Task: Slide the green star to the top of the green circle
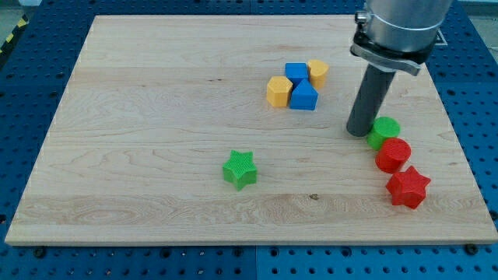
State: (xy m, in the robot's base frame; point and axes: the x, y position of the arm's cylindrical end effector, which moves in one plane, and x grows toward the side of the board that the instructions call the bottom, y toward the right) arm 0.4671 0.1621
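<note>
The green star [240,169] lies on the wooden board, a little below the middle. The green circle [384,131] sits at the view's right, far from the star. My tip [359,133] rests on the board right beside the green circle's left edge, close to or touching it. The tip is well to the right of the green star and slightly above it in the view.
A red circle [393,155] and a red star [408,187] sit just below the green circle. A cluster of two yellow blocks [278,91] [317,72] and two blue blocks [296,71] [304,96] sits at the view's upper middle. The board's right edge [459,132] is near.
</note>
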